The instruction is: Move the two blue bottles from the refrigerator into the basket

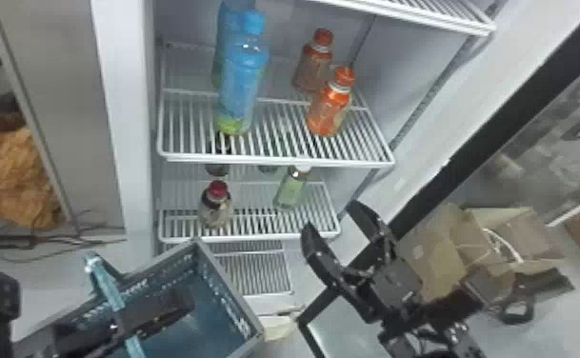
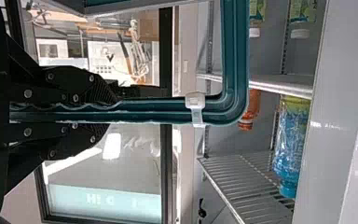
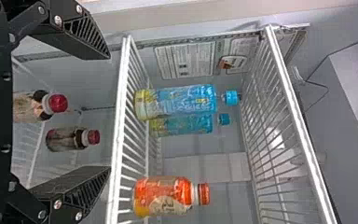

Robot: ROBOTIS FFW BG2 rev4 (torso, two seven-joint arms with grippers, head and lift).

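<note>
Right fingers (image 1: pixel 318 248) parted; blue bottles (image 1: pixel 243 76) upright, seemingly yellow-green below.

Two blue bottles (image 1: pixel 243 71) stand on the left of the upper shelf (image 1: pixel 255 160), orange bottles (image 1: pixel 329 114) on its right. The lower shelf (image 1: pixel 255 237) holds red-capped bottles (image 1: pixel 216 209) left, a white-capped bottle (image 1: pixel 290 193) right.

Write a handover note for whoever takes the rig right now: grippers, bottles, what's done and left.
Left gripper: closed on the basket's teal handle.
Right gripper: open and empty, before the refrigerator shelves.
Blue bottles: the front one and the one behind it stand on the same wire shelf as the orange-capped bottles.
Done: basket held at the refrigerator; neither blue bottle moved into it yet.
Left: pick both and put them in the basket.
</note>
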